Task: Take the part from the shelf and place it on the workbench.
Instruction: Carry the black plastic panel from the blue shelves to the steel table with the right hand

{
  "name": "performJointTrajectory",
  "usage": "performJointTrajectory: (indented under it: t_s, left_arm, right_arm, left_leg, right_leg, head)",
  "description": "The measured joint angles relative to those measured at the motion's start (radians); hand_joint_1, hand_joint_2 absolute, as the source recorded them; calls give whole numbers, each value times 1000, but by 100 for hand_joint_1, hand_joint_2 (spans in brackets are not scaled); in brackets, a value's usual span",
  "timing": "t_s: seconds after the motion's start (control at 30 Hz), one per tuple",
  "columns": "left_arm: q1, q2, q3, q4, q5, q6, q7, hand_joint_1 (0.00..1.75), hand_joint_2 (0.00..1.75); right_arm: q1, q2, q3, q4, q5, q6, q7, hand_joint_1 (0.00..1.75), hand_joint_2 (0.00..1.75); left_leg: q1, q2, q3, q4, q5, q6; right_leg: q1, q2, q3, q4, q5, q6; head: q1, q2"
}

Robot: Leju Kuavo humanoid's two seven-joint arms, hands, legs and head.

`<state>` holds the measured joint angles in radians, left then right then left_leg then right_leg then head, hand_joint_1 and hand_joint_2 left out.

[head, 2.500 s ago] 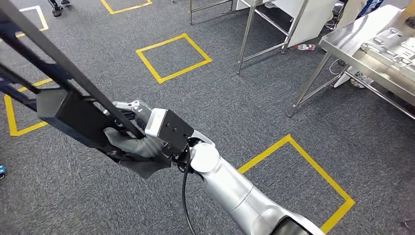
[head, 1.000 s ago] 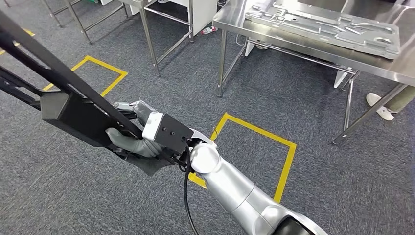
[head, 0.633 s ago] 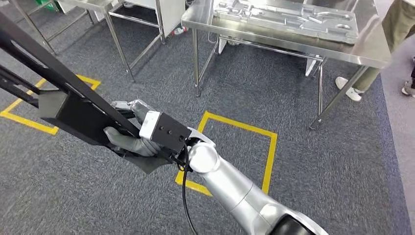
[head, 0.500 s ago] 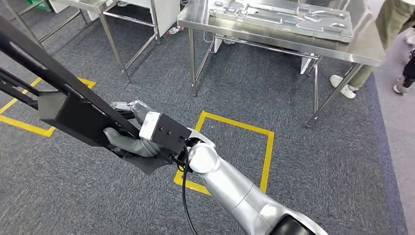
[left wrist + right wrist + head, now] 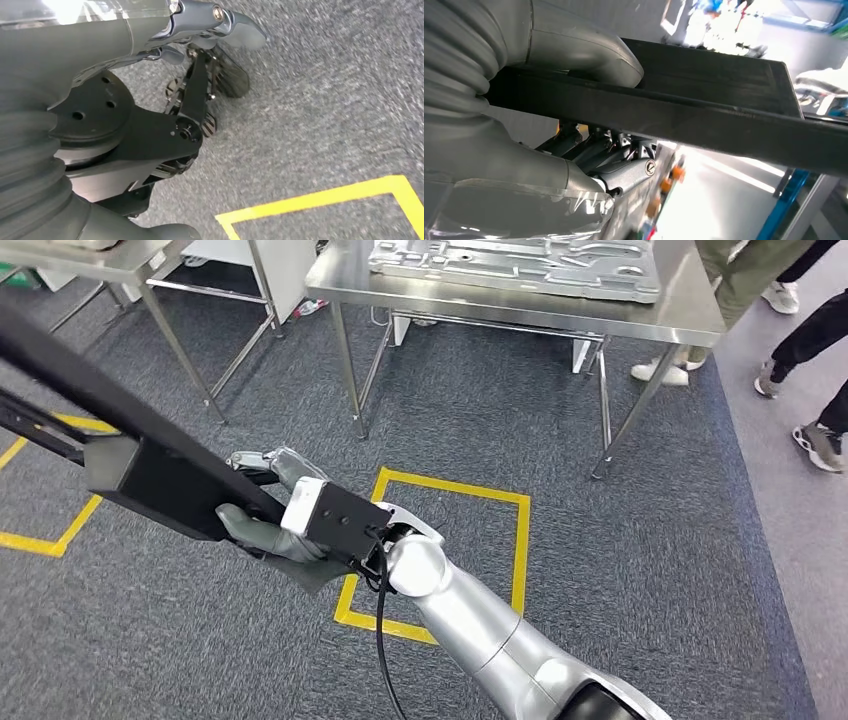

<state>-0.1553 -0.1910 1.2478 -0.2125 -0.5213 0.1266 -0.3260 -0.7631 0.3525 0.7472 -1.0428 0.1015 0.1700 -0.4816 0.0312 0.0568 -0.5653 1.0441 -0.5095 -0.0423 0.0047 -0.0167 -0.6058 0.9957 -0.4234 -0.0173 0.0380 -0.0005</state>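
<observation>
With the black part gripped by the right hand and the left hand held empty with fingers loosely apart, the workbench has been swung round to twelve o'clock, so placing looks close.

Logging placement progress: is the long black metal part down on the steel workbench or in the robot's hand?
In hand. The right hand grips the long black metal part above the carpet, short of the steel workbench.

Part: matt black, flat-sided, looks like painted metal or plastic (cannot tell which). Right hand: grey rubbery thumb, ribbed cover. Arm: smooth satin silver. Workbench, 12 o'clock: brushed stainless steel, dull sheen. Carpet: rough grey pile; yellow tape glossy.
</observation>
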Motion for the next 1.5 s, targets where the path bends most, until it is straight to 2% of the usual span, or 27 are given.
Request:
performJointTrajectory:
  t_s: [0.03,0.1,0.13,0.17,0.2,0.27,0.33,0.43,0.5,0.53,0.6,0.63,0.67,0.7,0.77,0.83,0.9,1.0,1.03,1.1,1.17,1.2,1.23,1.27,1.33,1.37,1.5]
  left_arm:
    - [1,0,0,0,0,0,0,0,175]
    - [4,0,0,0,1,0,0,0,175]
    - [6,0,0,0,1,0,0,0,175]
    - [8,1,0,0,1,0,0,0,175]
    - [10,1,0,0,2,0,0,0,175]
    - [11,1,0,0,2,0,0,0,175]
    - [9,2,0,0,1,0,-3,0,175]
    - [8,2,0,0,0,-2,-11,0,175]
    - [9,2,0,0,1,-5,-18,0,175]
    - [8,2,0,0,1,-7,-19,0,175]
    - [9,2,0,0,1,-11,-21,0,175]
    - [9,2,0,0,1,-13,-22,0,175]
    - [10,2,0,0,1,-16,-23,0,175]
    - [10,2,0,0,1,-20,-25,0,175]
    - [9,1,-2,0,-1,-30,-31,0,175]
    - [9,0,-4,0,-3,-38,-37,0,175]
    - [9,-1,-7,0,-4,-40,-39,0,175]
    - [8,-2,-11,0,-5,-43,-41,0,175]
    - [8,-3,-12,0,-5,-44,-43,0,175]
    - [10,-2,-14,0,-6,-47,-44,0,175]
    - [12,-2,-15,0,-6,-47,-44,0,175]
    - [12,-1,-15,0,-6,-47,-44,0,175]
    - [12,-1,-16,0,-6,-47,-44,0,175]
    - [12,-1,-16,0,-7,-48,-45,0,175]
    - [11,-1,-17,0,-8,-51,-46,0,175]
    - [10,0,-17,0,-8,-53,-48,0,175]
    - [10,0,-18,0,-9,-57,-55,0,175]
  right_arm:
    - [-2,0,5,0,17,-10,0,143,175]
    - [-3,0,17,2,40,-22,1,143,175]
    - [-1,0,23,3,47,-25,3,143,175]
    - [2,0,27,5,50,-27,4,143,175]
    - [3,0,30,6,52,-28,6,143,175]
    - [4,0,36,7,54,-31,8,143,175]
    - [4,0,40,7,56,-33,14,143,175]
    - [5,0,42,7,58,-33,20,143,175]
    - [5,0,44,6,58,-33,23,143,175]
    - [5,0,44,6,58,-32,24,143,175]
    - [7,-1,45,6,58,-31,26,143,175]
    - [9,-2,45,6,58,-31,27,143,175]
    - [11,-2,45,6,58,-30,28,143,175]
    - [12,-2,46,6,58,-29,28,143,175]
    - [13,-2,46,6,62,-27,29,143,175]
    - [13,-2,46,6,67,-26,30,143,175]
    - [13,-2,46,6,69,-26,32,143,175]
    - [13,0,46,4,75,-24,33,143,175]
    - [13,0,46,3,77,-23,33,143,175]
    - [15,0,46,3,84,-17,33,143,175]
    - [21,0,46,3,91,-13,33,143,175]
    - [23,0,46,3,92,-12,33,143,175]
    - [24,0,46,3,93,-12,33,143,175]
    - [24,0,46,3,93,-11,33,143,175]
    - [24,0,46,2,97,-11,34,143,175]
    - [24,0,46,2,101,-11,34,143,175]
    - [24,0,46,-2,121,-12,35,143,175]
  left_leg:
    - [1,-17,-20,46,-24,-2]
    - [1,-43,-93,184,-79,-5]
    - [0,-47,-125,237,-90,-6]
    - [0,-49,-142,252,-79,-6]
    - [0,-49,-140,229,-50,-5]
    - [-1,-51,-91,100,30,1]
    - [-4,-56,-49,1,65,12]
    - [-7,-57,-40,-20,64,28]
    - [-2,-55,-36,-27,66,38]
    - [1,-53,-34,-30,67,43]
    - [0,-51,-33,-31,65,48]
    - [-1,-51,-33,-30,64,48]
    - [-1,-50,-33,-30,63,48]
    - [-1,-50,-32,-30,62,47]
    - [-1,-50,-27,-30,60,43]
    - [-2,-50,-25,-31,57,34]
    - [-2,-48,-24,-33,56,21]
    - [0,-46,-24,-20,40,5]
    - [0,-47,-38,15,19,3]
    - [0,-49,-95,139,-40,1]
    - [0,-49,-145,231,-64,-2]
    - [0,-49,-147,228,-50,-3]
    - [0,-49,-130,187,-19,-4]
    - [1,-49,-100,120,16,-3]
    - [-2,-51,-50,14,53,5]
    - [-3,-52,-40,-8,54,11]
    - [-3,-53,-36,-14,50,36]
  right_leg:
    - [-3,4,8,-7,1,-5]
    - [1,13,13,-9,-2,-12]
    - [3,19,15,-8,-5,-14]
    - [5,25,17,-5,-8,-15]
    - [6,31,20,-2,-12,-15]
    - [7,40,27,6,-23,-11]
    - [9,45,28,15,-33,-2]
    - [10,47,26,16,-37,13]
    - [9,41,14,47,-60,24]
    - [7,37,-7,90,-85,30]
    - [0,30,-76,225,-144,40]
    - [-5,29,-107,281,-159,44]
    - [-9,28,-125,307,-157,47]
    - [-12,26,-122,290,-135,47]
    - [-14,20,-65,157,-59,42]
    - [-7,12,-12,39,-14,32]
    - [1,13,-3,14,-12,23]
    - [-4,18,8,-3,-6,6]
    - [-6,17,15,-10,-4,0]
    - [-5,17,21,-14,-6,-8]
    - [-1,19,23,-11,-9,-11]
    - [0,21,23,-8,-12,-11]
    - [0,24,24,-3,-16,-10]
    - [0,26,25,3,-21,-7]
    - [3,28,23,17,-33,3]
    - [5,29,20,21,-36,7]
    - [3,28,13,38,-49,27]
  head:
    - [-3,0]
    - [-7,0]
    - [-8,0]
    - [-8,0]
    - [-8,0]
    - [-8,0]
    - [-7,0]
    - [-8,0]
    - [-3,0]
    - [-1,0]
    - [2,0]
    - [2,0]
    - [2,0]
    - [2,0]
    - [3,0]
    - [2,0]
    - [2,0]
    - [2,0]
    - [0,0]
    - [-2,0]
    - [-4,0]
    - [-4,0]
    - [-4,0]
    - [-4,0]
    - [-5,0]
    - [-5,0]
    - [-2,0]
